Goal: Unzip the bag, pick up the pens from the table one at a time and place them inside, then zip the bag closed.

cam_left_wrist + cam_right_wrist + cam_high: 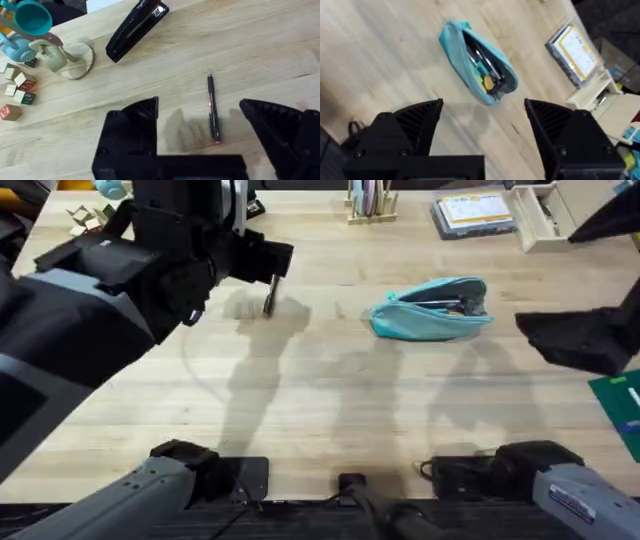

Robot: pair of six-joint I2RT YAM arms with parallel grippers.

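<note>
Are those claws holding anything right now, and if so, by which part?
Nothing is held. The left gripper is open above a pen lying on the table. The right gripper is open too, away from the bag.

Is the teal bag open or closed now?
Open. The bag gapes along its zipper, and the right wrist view shows dark and yellow items inside.

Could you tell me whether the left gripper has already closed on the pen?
No, the left gripper is open, its fingers on either side of the pen, which lies flat on the table.
</note>
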